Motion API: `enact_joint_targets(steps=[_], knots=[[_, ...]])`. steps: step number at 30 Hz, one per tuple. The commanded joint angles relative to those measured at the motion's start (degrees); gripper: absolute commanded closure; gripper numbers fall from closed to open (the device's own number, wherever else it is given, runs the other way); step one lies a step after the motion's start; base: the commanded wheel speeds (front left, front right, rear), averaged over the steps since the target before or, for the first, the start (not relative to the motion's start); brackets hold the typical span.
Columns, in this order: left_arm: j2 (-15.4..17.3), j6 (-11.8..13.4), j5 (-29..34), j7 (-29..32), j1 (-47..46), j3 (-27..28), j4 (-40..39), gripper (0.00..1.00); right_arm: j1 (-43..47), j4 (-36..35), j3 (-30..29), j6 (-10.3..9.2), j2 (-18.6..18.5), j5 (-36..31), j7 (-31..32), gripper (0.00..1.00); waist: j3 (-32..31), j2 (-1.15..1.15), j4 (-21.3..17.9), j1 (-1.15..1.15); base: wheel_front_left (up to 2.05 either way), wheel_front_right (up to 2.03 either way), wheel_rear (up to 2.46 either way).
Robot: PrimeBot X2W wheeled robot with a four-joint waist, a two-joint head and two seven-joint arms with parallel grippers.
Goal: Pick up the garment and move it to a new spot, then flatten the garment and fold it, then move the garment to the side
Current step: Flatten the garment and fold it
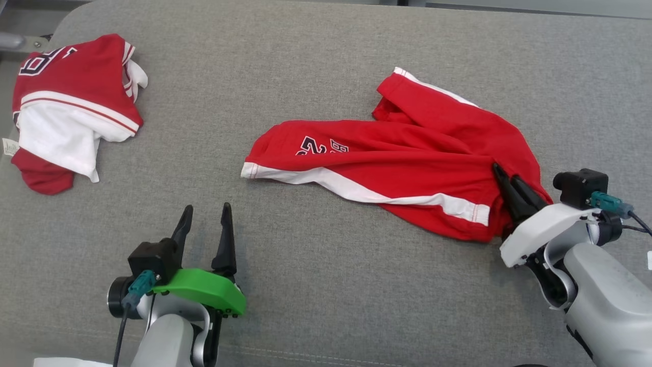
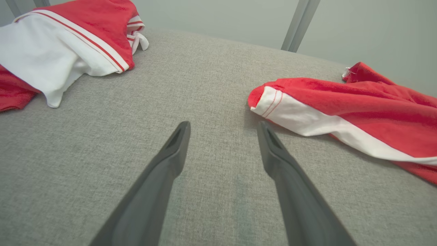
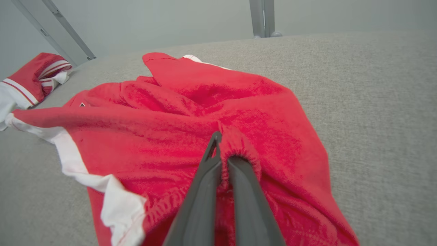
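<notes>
The garment (image 1: 407, 153) is a pair of red shorts with white side stripes and a dark number print, lying rumpled across the middle right of the grey surface. My right gripper (image 1: 501, 176) is shut on a pinch of its red cloth near the right end. In the right wrist view the dark fingers (image 3: 205, 177) clamp a bunched fold of the garment (image 3: 191, 112). My left gripper (image 1: 206, 214) stands open over bare fabric at the lower left, apart from the cloth. The left wrist view shows its spread fingers (image 2: 170, 153) short of the garment's white-striped hem (image 2: 341, 109).
A second red and white piece of clothing (image 1: 71, 107) lies heaped at the far left of the grey padded surface (image 1: 326, 285), also seen as a heap (image 2: 61, 44) in the left wrist view. Metal frame posts (image 3: 261, 17) rise beyond the far edge.
</notes>
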Motion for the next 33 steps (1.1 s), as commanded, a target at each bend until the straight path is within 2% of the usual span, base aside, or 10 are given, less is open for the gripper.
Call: enact_joint_targets(steps=[1, 2, 3, 4, 5, 10, 15, 23, 30, 33], knots=[[0.16, -0.24, -0.74, 0.0, -1.15, -1.35, 0.23, 0.0, -2.15, 2.67, 0.79, -0.08, -1.17, -0.54, -0.2, 1.0, 1.03, 0.0, 1.69, 0.0, 0.0, 0.0, 0.0], [0.2, -0.26, -0.9, 0.0, -1.41, -1.98, 0.34, 0.0, -3.06, 3.97, 1.08, -0.08, -1.51, -0.41, -0.2, 1.0, 1.08, 0.0, 2.0, 0.0, 0.0, 0.0, 0.0], [0.21, -0.24, -1.06, 0.0, -1.55, -2.53, 0.44, 0.0, -4.02, 5.23, 1.49, -0.08, -1.87, -0.72, -0.2, 0.77, 1.09, 0.0, 2.14, 0.0, 0.0, 0.0, 0.0], [0.19, -0.01, -1.25, 0.0, -1.69, -2.88, 0.53, 0.0, -4.77, 6.36, 1.65, -0.08, -2.1, -0.92, -0.2, 0.24, 1.04, 0.0, 2.18, 0.0, 0.0, 0.0, 0.0], [0.19, 0.21, -1.3, 0.0, -1.76, -3.07, 0.65, 0.0, -5.27, 7.44, 1.75, -0.08, -2.24, -1.1, -0.2, 0.0, 0.88, 0.0, 2.13, 0.0, 0.0, 0.0, 0.0], [0.18, 0.62, -1.53, 0.0, -1.29, -2.91, 1.37, 0.0, -5.06, 8.4, -0.54, -0.08, -2.19, -2.6, -0.2, 0.0, -0.87, 0.0, 0.85, 0.0, 0.0, 0.0, 0.0], [0.19, 1.5, -0.66, 0.0, 1.19, -0.24, 1.44, 0.0, 0.83, 5.22, -7.67, -0.08, -1.15, -6.4, -0.2, 0.0, -4.08, 0.0, -2.69, 0.0, 0.0, 0.0, 0.0], [0.21, 1.41, 1.7, 0.0, 4.79, 4.8, 1.0, 0.0, 10.28, -1.96, -20.06, -0.07, 4.71, -18.35, -0.2, 0.0, -7.71, 0.0, -8.36, 0.0, 0.0, 0.0, 0.0], [0.19, 2.27, 4.49, 0.0, 7.47, 7.42, -1.57, 0.0, 15.77, -10.65, -22.63, -0.08, 9.82, -25.58, -0.2, 0.0, -10.21, 0.0, -10.97, 0.0, 0.0, 0.0, 0.0], [0.21, 2.71, 5.54, 0.0, 9.25, 8.09, -2.4, 0.0, 17.99, -12.79, -21.67, -0.06, 11.37, -27.97, -0.2, 0.0, -11.79, 0.0, -11.54, 0.0, 0.0, 0.0, 0.0]])
